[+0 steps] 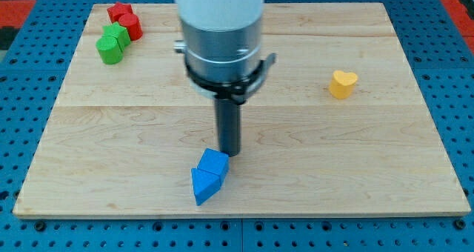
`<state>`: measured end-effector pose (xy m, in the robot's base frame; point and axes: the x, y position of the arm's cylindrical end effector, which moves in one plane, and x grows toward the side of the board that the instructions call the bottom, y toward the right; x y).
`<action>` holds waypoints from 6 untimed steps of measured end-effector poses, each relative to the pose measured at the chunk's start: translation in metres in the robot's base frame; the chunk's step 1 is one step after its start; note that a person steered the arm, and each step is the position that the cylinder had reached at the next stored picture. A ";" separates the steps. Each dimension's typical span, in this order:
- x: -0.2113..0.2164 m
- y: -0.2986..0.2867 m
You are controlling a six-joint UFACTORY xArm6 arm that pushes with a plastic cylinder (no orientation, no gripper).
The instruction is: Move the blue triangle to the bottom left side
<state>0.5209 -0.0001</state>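
Rod tool with my tip (231, 154) resting at the upper right edge of the blue cube, apparently touching it; the tool has no opening parts and holds nothing. The blue triangle lies near the bottom edge of the worktop (400, 170), just left of centre. A steady push toward the view's left, kept centred on the block's face, should prevent it pivoting away. Red blocks (124, 21) and green blocks (112, 44) sit top left, a yellow heart-like block (343, 83) at right; none obstructs the path.
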 end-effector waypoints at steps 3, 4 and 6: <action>0.060 -0.063; 0.056 -0.119; 0.054 -0.091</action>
